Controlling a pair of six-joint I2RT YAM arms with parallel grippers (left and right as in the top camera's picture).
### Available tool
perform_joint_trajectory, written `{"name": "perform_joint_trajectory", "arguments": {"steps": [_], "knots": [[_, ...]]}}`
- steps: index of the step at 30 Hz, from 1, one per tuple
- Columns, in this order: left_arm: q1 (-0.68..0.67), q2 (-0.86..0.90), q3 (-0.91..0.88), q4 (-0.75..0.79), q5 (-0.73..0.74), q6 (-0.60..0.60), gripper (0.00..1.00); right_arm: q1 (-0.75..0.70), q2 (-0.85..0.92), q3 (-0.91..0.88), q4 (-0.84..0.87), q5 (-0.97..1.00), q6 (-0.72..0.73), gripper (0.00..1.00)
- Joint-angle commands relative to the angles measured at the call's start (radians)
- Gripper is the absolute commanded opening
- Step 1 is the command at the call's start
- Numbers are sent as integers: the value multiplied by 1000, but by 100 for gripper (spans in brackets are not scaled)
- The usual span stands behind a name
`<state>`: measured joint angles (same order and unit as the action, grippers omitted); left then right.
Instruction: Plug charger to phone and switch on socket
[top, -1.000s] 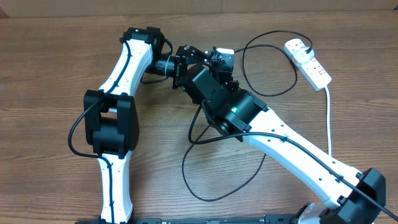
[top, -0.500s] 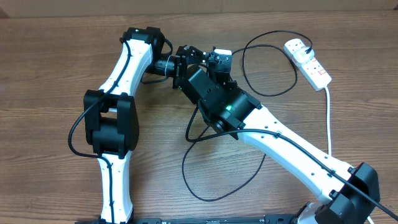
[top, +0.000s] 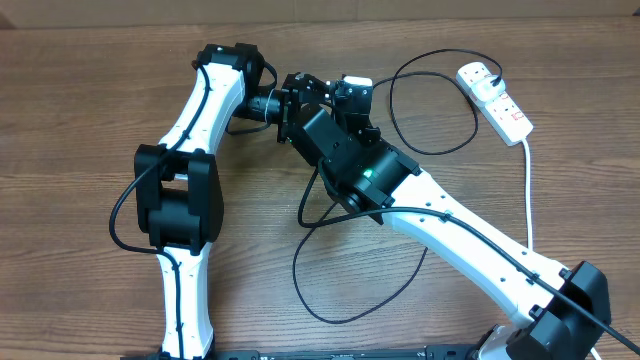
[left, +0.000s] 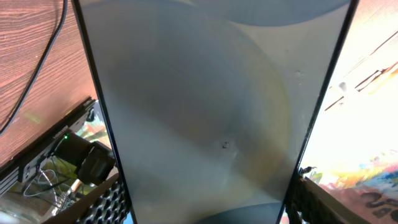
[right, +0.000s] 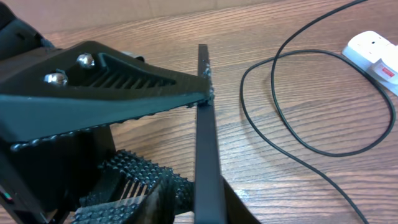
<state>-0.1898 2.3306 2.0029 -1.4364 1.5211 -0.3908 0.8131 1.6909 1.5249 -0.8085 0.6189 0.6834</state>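
Observation:
The phone (top: 357, 84) is held up on its edge above the table at the back centre. It fills the left wrist view (left: 205, 112) and shows edge-on in the right wrist view (right: 205, 124). My left gripper (top: 325, 92) is shut on the phone, one finger on each long edge (left: 205, 208). My right gripper (top: 355, 118) is closing on the phone's lower part (right: 202, 199). The charger's black cable (top: 470, 125) loops on the table from the white socket (top: 497, 100) at the back right; its connector tip is hidden.
The socket's thick white cord (top: 528, 190) runs down the right side. A second loop of black cable (top: 350, 290) lies in front under my right arm. Bare wooden table (top: 80, 120) lies to the left.
My right arm shifted slightly left and back toward the phone in the first half second. Since then nothing has visibly moved.

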Motion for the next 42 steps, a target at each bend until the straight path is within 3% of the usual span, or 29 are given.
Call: {"name": "perform_joint_trajectory", "arguments": {"steps": [1, 9, 12, 20, 26, 36, 42], "knots": [[-3, 5, 30, 1, 59, -7, 65, 7, 4, 32, 7, 15, -4, 13], [-3, 5, 30, 1, 59, -7, 65, 7, 4, 32, 7, 15, -4, 9], [-3, 5, 30, 1, 59, -7, 65, 7, 4, 32, 7, 16, -4, 4], [3, 5, 30, 31, 58, -7, 68, 7, -8, 43, 12, 16, 6, 4], [12, 5, 30, 115, -6, -72, 72, -23, -54, 81, -19, 34, 127, 4], [24, 5, 30, 229, -6, -166, 72, -90, -126, 85, -87, 24, 590, 4], [25, 5, 30, 237, 14, -296, 68, -97, -126, 85, -98, -76, 1004, 4]]}}
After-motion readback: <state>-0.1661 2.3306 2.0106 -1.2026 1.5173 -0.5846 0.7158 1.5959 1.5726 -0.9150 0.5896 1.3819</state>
